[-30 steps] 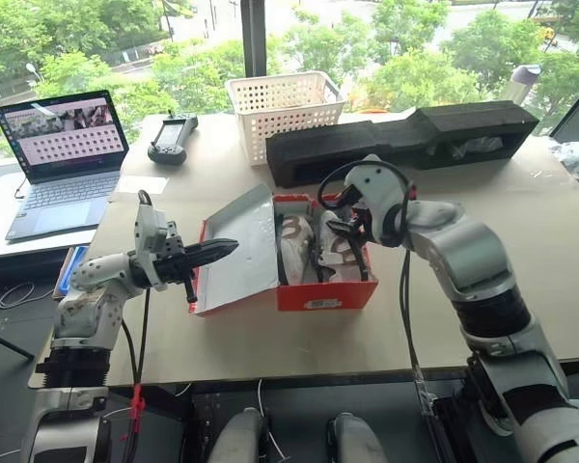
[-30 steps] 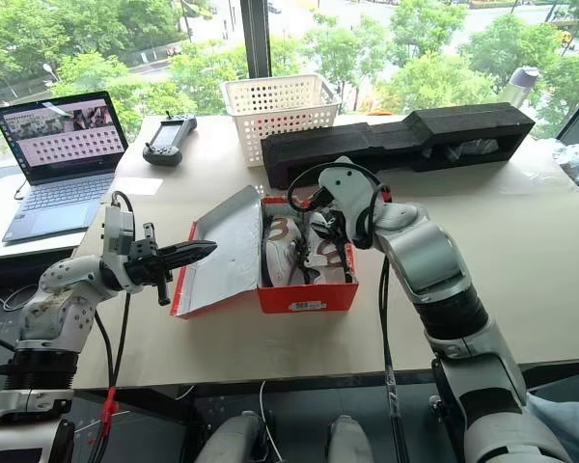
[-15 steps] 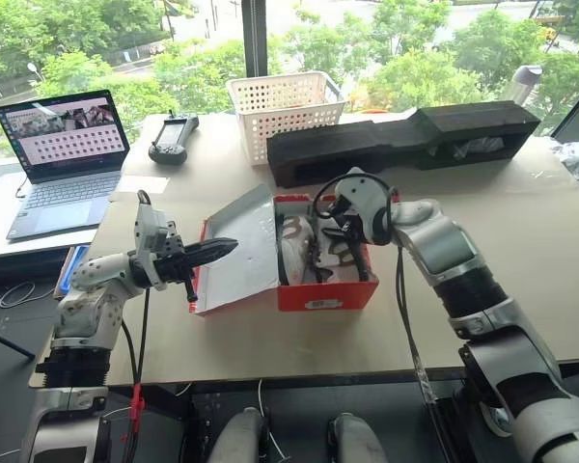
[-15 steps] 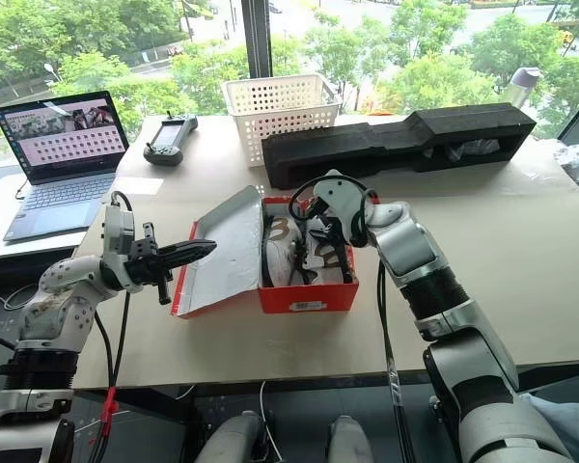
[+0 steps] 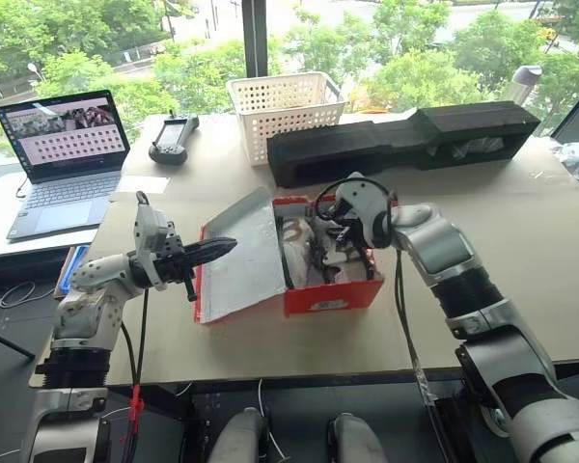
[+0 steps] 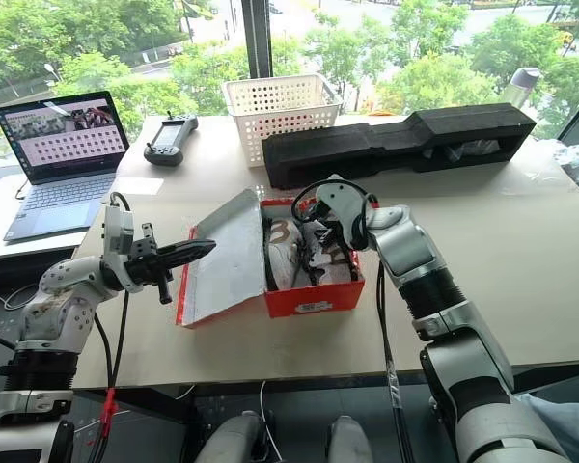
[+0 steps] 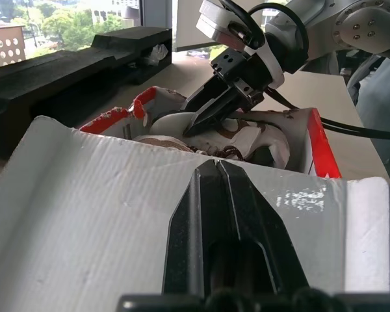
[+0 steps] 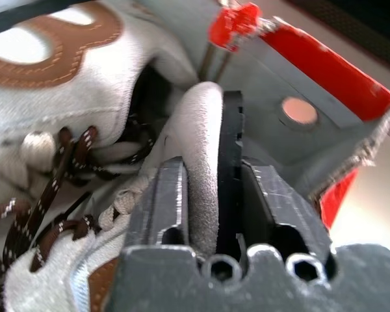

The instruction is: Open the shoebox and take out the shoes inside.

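The shoebox [image 5: 330,294] sits at the centre of my head view, red cardboard, white inside, its hinged lid [image 5: 239,256] thrown open to the left and tilted up with the white underside facing me. Inside lie the shoes [image 6: 314,253], a pair of small white-grey sneakers with brown trim and dark brown laces, packed side by side and filling the box. The padded collar [image 8: 201,143] of one shoe stands upright near a torn red corner of the box wall.
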### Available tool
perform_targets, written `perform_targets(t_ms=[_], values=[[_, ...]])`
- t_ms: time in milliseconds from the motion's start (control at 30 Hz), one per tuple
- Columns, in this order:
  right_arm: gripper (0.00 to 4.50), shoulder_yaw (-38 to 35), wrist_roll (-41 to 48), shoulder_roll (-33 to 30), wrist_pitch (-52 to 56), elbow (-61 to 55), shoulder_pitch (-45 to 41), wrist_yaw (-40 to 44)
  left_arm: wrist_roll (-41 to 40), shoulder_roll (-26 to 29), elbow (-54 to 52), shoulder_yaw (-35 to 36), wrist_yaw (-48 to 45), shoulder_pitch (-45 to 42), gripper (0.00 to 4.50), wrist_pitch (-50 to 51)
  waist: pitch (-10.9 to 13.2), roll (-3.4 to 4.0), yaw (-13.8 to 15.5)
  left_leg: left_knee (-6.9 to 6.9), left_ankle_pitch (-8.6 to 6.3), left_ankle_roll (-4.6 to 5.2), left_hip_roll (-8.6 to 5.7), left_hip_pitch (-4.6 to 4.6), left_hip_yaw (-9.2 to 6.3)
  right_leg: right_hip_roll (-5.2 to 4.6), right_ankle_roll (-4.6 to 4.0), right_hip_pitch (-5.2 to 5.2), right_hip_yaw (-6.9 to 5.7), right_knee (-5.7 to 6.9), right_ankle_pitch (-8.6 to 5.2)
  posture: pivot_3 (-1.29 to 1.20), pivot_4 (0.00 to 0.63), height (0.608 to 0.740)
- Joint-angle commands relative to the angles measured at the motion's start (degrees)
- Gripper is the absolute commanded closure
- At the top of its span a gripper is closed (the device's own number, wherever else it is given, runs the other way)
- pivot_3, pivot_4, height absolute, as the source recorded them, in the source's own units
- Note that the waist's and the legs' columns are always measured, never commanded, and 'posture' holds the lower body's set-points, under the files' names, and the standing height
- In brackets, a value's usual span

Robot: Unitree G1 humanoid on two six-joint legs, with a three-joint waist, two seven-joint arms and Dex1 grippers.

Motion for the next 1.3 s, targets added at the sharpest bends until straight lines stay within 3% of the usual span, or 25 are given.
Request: perform_targets(t_ms=[33, 567, 733, 900, 1100, 1300], values=[[4.02, -4.44, 1.84, 0.22, 3.91, -3.64, -2.59, -1.11, 0.19, 0.91, -1.38, 0.57, -0.24, -0.8, 4.5, -0.44, 0.0, 0.01, 0.0, 0.0, 0.0, 0.0, 0.0, 0.0, 0.0, 0.0, 0.0, 0.0, 0.0, 0.0, 0.0, 0.0, 0.15, 0.731], [4.02, -18.72, 14.06, 0.98, 20.92, -9.38, -5.75, -2.68, 0.85, 0.59, -0.45, 0.41, -0.57, -1.48, 4.5, -0.58, 0.02, 0.03, -0.05, -0.01, 0.0, 0.0, 0.0, -0.02, 0.0, -0.02, 0.0, -0.03, 0.01, 0.01, 0.0, 0.0, 0.15, 0.731], [4.02, -33.54, 21.76, 2.24, 26.77, -3.62, -11.01, -4.62, 0.97, 0.55, -0.27, 0.47, -0.8, -1.64, 4.5, -0.58, 0.08, 0.1, -0.04, -0.02, 0.02, 0.04, 0.0, -0.05, 0.01, -0.02, 0.0, -0.05, 0.02, 0.03, 0.01, 0.0, 0.15, 0.731], [4.02, -44.19, 22.5, -3.91, 20.23, 10.31, -15.38, -9.61, 0.99, 0.55, -0.27, 0.58, -0.79, -1.66, 4.5, -0.58, 0.08, 0.1, 0.44, -0.05, 0.02, 0.03, -0.05, -0.05, 0.0, -0.03, 0.01, 0.0, -0.03, -0.01, 0.02, 0.0, 0.15, 0.731], [4.02, -45.78, 21.7, -9.78, 10.41, 23.61, -15.99, -11.13, 0.93, 0.72, -0.32, 0.74, -0.95, -1.74, 4.5, -0.7, 0.11, 0.14, -0.01, -0.1, 0.04, 0.07, -0.06, -0.06, 0.09, -0.07, 0.01, -0.03, 0.02, -0.05, 0.02, 0.0, 0.15, 0.731], [4.02, -46.2, 20.04, -11.72, 1.14, 33.78, -14.11, -15.99, 0.52, 1.03, -1.33, 1.08, -0.89, -1.46, 4.5, -0.31, 0.17, 0.24, -0.76, -0.14, 0.08, 0.13, -0.01, -0.06, 0.18, -0.02, 0.0, -0.04, 0.11, -0.02, 0.02, 0.0, 0.15, 0.731]])
